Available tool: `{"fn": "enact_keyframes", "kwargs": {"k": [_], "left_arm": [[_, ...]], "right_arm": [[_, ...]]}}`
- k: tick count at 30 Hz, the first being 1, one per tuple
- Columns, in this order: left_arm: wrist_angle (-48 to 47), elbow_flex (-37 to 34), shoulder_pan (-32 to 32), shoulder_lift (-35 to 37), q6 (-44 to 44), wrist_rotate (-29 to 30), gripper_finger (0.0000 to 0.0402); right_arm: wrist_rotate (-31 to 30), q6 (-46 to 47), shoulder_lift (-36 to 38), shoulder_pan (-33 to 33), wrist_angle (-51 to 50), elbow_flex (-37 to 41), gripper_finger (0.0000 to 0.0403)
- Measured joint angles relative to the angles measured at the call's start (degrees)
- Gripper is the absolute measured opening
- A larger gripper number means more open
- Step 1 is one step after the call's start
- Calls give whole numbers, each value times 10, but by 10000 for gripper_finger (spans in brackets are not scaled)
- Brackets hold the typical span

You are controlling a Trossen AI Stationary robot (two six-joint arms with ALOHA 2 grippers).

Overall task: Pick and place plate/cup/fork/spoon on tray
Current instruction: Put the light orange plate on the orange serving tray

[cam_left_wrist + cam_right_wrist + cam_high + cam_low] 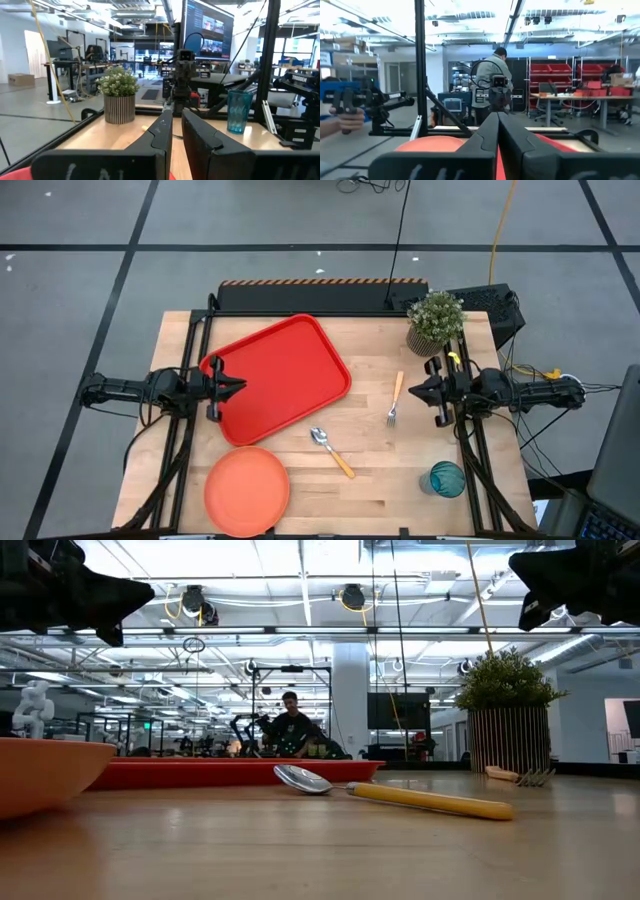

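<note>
Across the wooden table (300, 490), nothing is sitting on the red tray (285, 375) yet. The orange plate (246, 490) is lying just off the tray's near corner. The spoon (332, 451) is resting between tray and fork (395, 400). The blue cup (447, 478) is standing alone at the near right edge.

Both arms are hovering level at the sides. The left gripper (232, 387) is hanging over the tray's left rim with its fingers (162, 131) nearly pressed together, a thin slit between them. The right gripper (418, 392) is waiting just beside the fork, below the potted plant (434, 320), its fingers (489, 135) touching and holding nothing.

A first pick is probably coming. The fork would suit the right gripper: spread the fingers, come straight down across the handle, and close near its middle so it lifts level.

From table height, the plate is cut off at the picture's edge and the cup is not showing. Either wrist camera is missing its own arm's nearest target. A person (497, 75) is working far behind the table.
</note>
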State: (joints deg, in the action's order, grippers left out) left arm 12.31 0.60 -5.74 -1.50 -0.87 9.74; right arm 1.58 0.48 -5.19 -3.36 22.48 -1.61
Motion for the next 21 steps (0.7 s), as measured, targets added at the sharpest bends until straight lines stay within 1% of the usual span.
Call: {"fn": "enact_keyframes", "kwargs": {"k": [3, 8, 12, 14, 17, 21], "left_arm": [[-1, 0, 0, 0, -4, 11, 47], [-5, 0, 0, 0, 49, 15, 47], [-5, 0, 0, 0, 68, 15, 47], [3, 0, 0, -1, 87, 33, 47], [26, 1, 0, -17, 90, 56, 47], [28, 36, 0, -64, 74, 73, 47]], "right_arm": [[0, -10, 0, 0, 0, 0, 0], [0, 3, 0, 0, 19, 0, 0], [0, 13, 0, 0, 39, 0, 0], [0, 19, 0, 0, 52, 0, 0], [0, 20, 0, 0, 62, 0, 0], [0, 19, 0, 0, 54, 0, 0]]}}
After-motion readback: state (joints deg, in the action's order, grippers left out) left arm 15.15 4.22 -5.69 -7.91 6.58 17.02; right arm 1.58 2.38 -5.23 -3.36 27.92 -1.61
